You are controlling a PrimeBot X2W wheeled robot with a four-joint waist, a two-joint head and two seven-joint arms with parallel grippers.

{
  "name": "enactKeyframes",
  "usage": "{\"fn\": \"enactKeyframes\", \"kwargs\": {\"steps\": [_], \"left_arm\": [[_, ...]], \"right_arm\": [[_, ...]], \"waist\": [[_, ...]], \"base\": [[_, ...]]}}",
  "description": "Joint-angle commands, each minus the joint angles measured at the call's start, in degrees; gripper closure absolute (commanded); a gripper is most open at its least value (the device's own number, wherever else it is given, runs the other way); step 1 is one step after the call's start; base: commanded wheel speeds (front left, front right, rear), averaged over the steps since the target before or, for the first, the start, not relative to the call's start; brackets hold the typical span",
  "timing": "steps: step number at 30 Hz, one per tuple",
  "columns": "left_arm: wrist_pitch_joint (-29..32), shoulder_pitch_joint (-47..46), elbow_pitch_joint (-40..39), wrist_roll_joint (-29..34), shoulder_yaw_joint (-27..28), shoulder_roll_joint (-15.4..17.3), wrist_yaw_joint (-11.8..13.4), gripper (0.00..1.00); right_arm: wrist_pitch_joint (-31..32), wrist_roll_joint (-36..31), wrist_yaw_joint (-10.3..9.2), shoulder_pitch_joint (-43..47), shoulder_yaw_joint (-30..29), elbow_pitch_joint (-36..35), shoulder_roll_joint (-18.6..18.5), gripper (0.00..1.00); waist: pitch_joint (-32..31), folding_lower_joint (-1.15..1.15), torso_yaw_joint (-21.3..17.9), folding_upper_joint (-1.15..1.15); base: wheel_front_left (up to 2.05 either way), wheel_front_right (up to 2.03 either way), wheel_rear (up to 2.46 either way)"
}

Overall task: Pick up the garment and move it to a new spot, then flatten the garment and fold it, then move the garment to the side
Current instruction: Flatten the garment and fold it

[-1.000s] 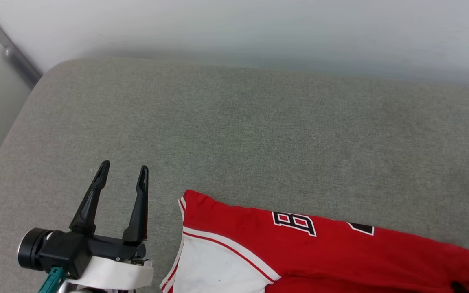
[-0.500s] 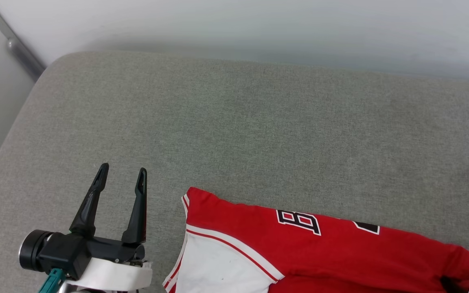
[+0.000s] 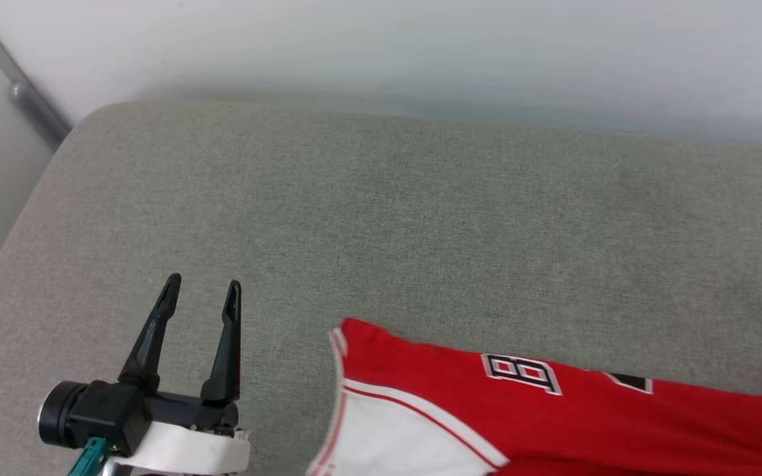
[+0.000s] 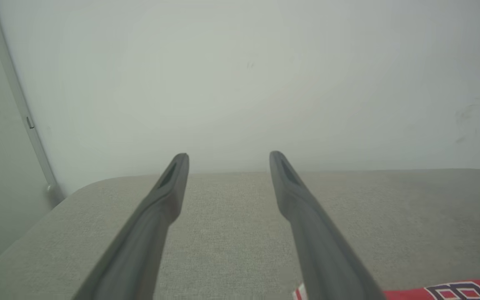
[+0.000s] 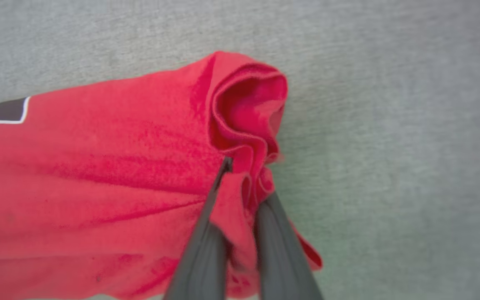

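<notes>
right gripper [image 5: 243, 187]: clenched on a bunched red fold at the jersey's [image 3: 553, 410] right-hand end, cloth pinched between both fingers.
left gripper [image 3: 203, 283]: released, fingers spread, holding nothing, hovering over the grey cushion [image 3: 421, 218] just left of the jersey.
jersey: lies on the cushion's near part, white sleeve panel [image 3: 394, 443] at its left end, black lettering [image 3: 520, 373] along its far edge.
step: we read this as the grab for a move.
how: we lift low and slow so the layers travel together; a one-end pinch lets the rest sag or unfold.
check: we confirm the pinch holds all layers, not just the top hem.
left arm: we'd bring it to the sleeve end if the cloth drags.
</notes>
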Motion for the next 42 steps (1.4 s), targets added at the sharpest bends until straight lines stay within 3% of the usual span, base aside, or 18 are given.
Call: {"fn": "enactKeyframes", "kwargs": {"steps": [1,5,9,14,20,25,26,31,38,42], "left_arm": [[-0.1,0.9,0.4,-0.3,0.3,-0.2,-0.2,0.00],[-0.1,1.2,0.9,-0.2,0.0,-0.1,-0.3,0.00],[-0.1,2.0,1.1,0.0,-0.1,-0.3,-0.4,0.00],[-0.1,2.8,1.1,0.0,-0.4,-0.3,-0.4,0.00],[-0.1,3.3,1.2,-0.5,-1.2,0.1,-0.4,0.00],[-0.1,3.0,1.2,-0.8,-1.7,-0.1,-0.4,0.00],[-0.1,2.5,1.3,-1.1,-1.7,-0.5,-0.4,0.00],[-0.1,2.1,2.1,-0.8,-1.0,-1.1,-0.4,0.00],[-0.1,1.5,2.9,-1.2,-1.2,-1.2,-0.4,0.00],[-0.1,1.3,3.1,-1.6,-1.3,-1.2,-0.4,0.00]], "right_arm": [[-0.7,-1.7,-0.08,-0.4,-1.2,0.7,-2.5,1.00],[-1.6,-3.9,-0.08,-0.2,-3.1,2.5,-5.6,1.00],[-1.0,-2.3,-0.07,-1.0,-3.0,1.4,-5.0,1.00],[2.2,-0.6,-0.06,1.8,3.2,-4.3,-5.6,1.00],[6.5,3.7,-0.06,3.8,9.3,-12.5,-2.1,1.00],[9.3,7.0,-0.06,4.1,14.4,-17.5,2.8,1.00],[10.0,8.5,-0.06,3.2,17.3,-18.7,5.5,1.00],[8.9,12.1,-0.06,1.3,21.5,-16.7,7.5,1.00],[1.0,21.4,-0.05,-1.9,29.3,-8.2,7.5,1.00],[-1.4,23.3,-0.05,-3.8,32.7,-4.6,7.5,1.00]], "waist": [[-0.4,0.00,-0.4,0.00],[-1.6,0.00,-0.9,0.00],[-3.0,0.00,-1.3,0.00],[-4.3,0.00,-1.8,0.00],[-5.1,0.00,-1.6,0.00],[-5.0,0.00,-0.9,0.00],[-4.8,0.00,-0.4,0.00],[-4.7,0.00,0.5,0.00],[-5.0,0.00,2.0,0.00],[-5.1,0.00,2.6,0.00]], "base": [[0.00,0.00,0.00],[0.00,0.00,0.00],[0.00,0.00,0.00],[0.00,0.00,0.00],[0.00,0.00,0.00],[0.00,0.00,0.00],[0.00,0.00,0.00],[0.00,0.00,0.00],[0.00,0.00,0.00],[0.00,0.00,0.00]]}}
